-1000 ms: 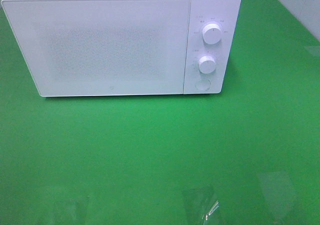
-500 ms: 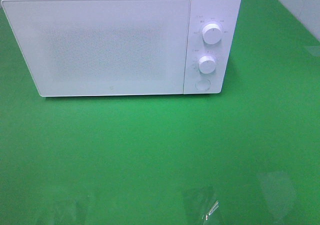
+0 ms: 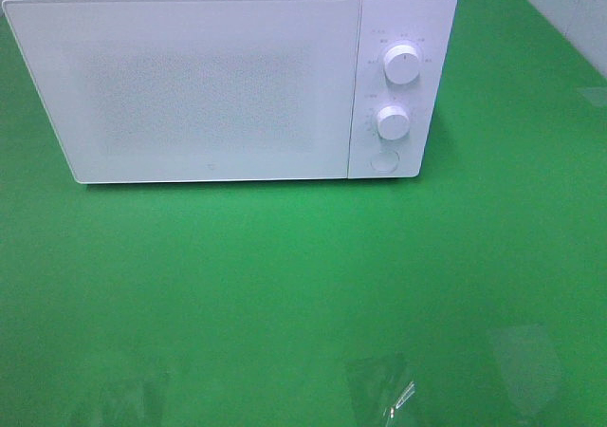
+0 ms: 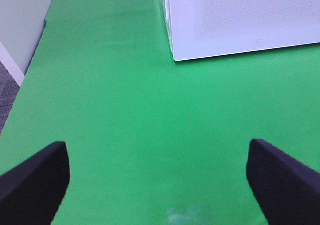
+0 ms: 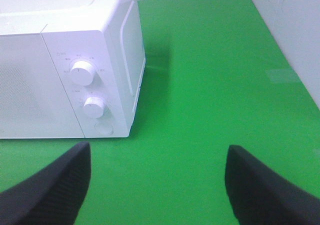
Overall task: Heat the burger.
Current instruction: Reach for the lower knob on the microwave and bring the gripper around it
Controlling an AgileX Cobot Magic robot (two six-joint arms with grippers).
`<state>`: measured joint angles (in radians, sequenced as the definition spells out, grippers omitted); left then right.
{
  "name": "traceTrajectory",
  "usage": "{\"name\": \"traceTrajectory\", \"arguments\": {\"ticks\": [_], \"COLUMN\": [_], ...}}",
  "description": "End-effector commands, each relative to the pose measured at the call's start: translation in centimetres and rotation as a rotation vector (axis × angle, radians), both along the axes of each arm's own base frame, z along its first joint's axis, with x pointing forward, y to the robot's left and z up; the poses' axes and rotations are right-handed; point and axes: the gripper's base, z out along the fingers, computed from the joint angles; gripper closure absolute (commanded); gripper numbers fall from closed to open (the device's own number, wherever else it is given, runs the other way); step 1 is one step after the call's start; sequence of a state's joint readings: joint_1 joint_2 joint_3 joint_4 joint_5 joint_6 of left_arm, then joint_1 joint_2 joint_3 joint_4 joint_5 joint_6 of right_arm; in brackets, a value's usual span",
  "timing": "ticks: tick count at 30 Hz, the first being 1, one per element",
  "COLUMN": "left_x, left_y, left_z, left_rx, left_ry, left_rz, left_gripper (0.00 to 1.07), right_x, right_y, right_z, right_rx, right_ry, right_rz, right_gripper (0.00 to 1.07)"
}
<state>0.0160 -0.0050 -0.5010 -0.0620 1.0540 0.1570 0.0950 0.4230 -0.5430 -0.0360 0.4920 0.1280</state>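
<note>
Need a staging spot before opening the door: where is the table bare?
Bare: the broad green table in front of the microwave, and the strip between its knob side and the white wall. Crowded only at the back, where the microwave stands. A small shiny scrap lies near the front edge.

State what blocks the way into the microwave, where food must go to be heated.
The microwave has its door shut across the cavity. The left gripper and right gripper hang open before it. No burger shows in any view.
</note>
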Motion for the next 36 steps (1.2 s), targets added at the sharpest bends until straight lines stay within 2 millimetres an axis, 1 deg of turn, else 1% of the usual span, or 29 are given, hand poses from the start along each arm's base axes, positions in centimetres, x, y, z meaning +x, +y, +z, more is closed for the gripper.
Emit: {"name": "traceTrajectory", "arguments": {"ticks": [1,2,5,6,7,8,9,10,11,13,14,15,16,17,18,19,20,22,23,24,25,26,27,28,30,31,32,33,36], "left_x": [-0.3,-0.3,-0.3,-0.3,-0.3,-0.3,-0.3,-0.3,-0.3,-0.3,-0.3,-0.3,-0.3,-0.3,-0.3,-0.3,-0.3,-0.3,-0.3,-0.3,-0.3,-0.3,-0.3,-0.3,-0.3,-0.3,-0.3,-0.3,-0.3], "left_y": [0.0,0.0,0.0,0.0,0.0,0.0,0.0,0.0,0.0,0.0,0.0,0.0,0.0,0.0,0.0,0.0,0.0,0.0,0.0,0.0,0.0,0.0,0.0,0.0,0.0,0.0,0.0,0.0,0.0], "left_z": [0.1,0.1,0.1,0.1,0.1,0.1,0.1,0.1,0.1,0.1,0.1,0.1,0.1,0.1,0.1,0.1,0.1,0.1,0.1,0.1,0.1,0.1,0.1,0.1,0.1,0.1,0.1,0.1,0.1], "left_rx": [-0.010,-0.010,-0.010,-0.010,-0.010,-0.010,-0.010,-0.010,-0.010,-0.010,-0.010,-0.010,-0.010,-0.010,-0.010,-0.010,-0.010,-0.010,-0.010,-0.010,-0.010,-0.010,-0.010,-0.010,-0.010,-0.010,-0.010,-0.010,-0.010], "left_ry": [-0.037,-0.037,-0.037,-0.037,-0.037,-0.037,-0.037,-0.037,-0.037,-0.037,-0.037,-0.037,-0.037,-0.037,-0.037,-0.037,-0.037,-0.037,-0.037,-0.037,-0.037,-0.037,-0.037,-0.037,-0.037,-0.037,-0.037,-0.037,-0.037], "left_rz": [0.005,0.005,0.005,0.005,0.005,0.005,0.005,0.005,0.005,0.005,0.005,0.005,0.005,0.005,0.005,0.005,0.005,0.005,0.005,0.005,0.005,0.005,0.005,0.005,0.005,0.005,0.005,0.005,0.005], "left_gripper": [0.18,0.18,0.18,0.18,0.18,0.18,0.18,0.18,0.18,0.18,0.18,0.18,0.18,0.18,0.18,0.18,0.18,0.18,0.18,0.18,0.18,0.18,0.18,0.18,0.18,0.18,0.18,0.18,0.18], "right_x": [1.6,2.4,2.8,3.6,3.6,4.3,4.3,5.1,5.1,6.6,6.6,7.2,7.2,7.9,7.9,8.5,8.5,9.5,9.5,10.0,10.0,10.6,10.6,11.2,11.5,11.9,11.9,12.0,12.0], "right_y": [0.1,0.1,0.2,0.2,0.2,0.3,0.3,0.4,0.4,0.6,0.6,0.8,0.8,0.9,0.9,0.9,0.9,1.1,1.1,1.2,1.2,1.3,1.3,1.3,1.4,1.4,1.4,1.5,1.5], "right_z": [0.4,0.4,0.3,0.3,0.3,0.2,0.2,0.1,0.1,0.0,0.0,-0.1,-0.1,-0.3,-0.3,-0.6,-0.6,-1.0,-1.0,-1.3,-1.3,-1.7,-1.7,-2.0,-2.2,-2.7,-2.7,-3.3,-3.9], "right_rx": [-0.034,-0.049,-0.059,-0.076,-0.076,-0.091,-0.091,-0.091,-0.091,-0.086,-0.086,-0.084,-0.084,-0.084,-0.084,-0.085,-0.085,-0.083,-0.083,-0.087,-0.087,-0.100,-0.100,-0.121,-0.133,-0.145,-0.145,-0.151,-0.143], "right_ry": [-0.042,-0.043,-0.047,-0.054,-0.054,-0.061,-0.061,-0.068,-0.068,-0.093,-0.093,-0.103,-0.103,-0.105,-0.105,-0.104,-0.104,-0.106,-0.106,-0.101,-0.101,-0.098,-0.098,-0.093,-0.088,-0.082,-0.082,-0.098,-0.118], "right_rz": [0.003,0.004,0.005,0.008,0.008,0.011,0.011,0.016,0.016,0.026,0.026,0.030,0.030,0.034,0.034,0.038,0.038,0.043,0.043,0.047,0.047,0.054,0.054,0.062,0.067,0.073,0.073,0.079,0.079], "right_gripper": [0.34,0.34,0.34,0.34,0.34,0.34,0.34,0.34,0.34,0.34,0.34,0.34,0.34,0.34,0.34,0.34,0.34,0.34,0.34,0.34,0.34,0.34,0.34,0.34,0.34,0.34,0.34,0.34,0.34]}}
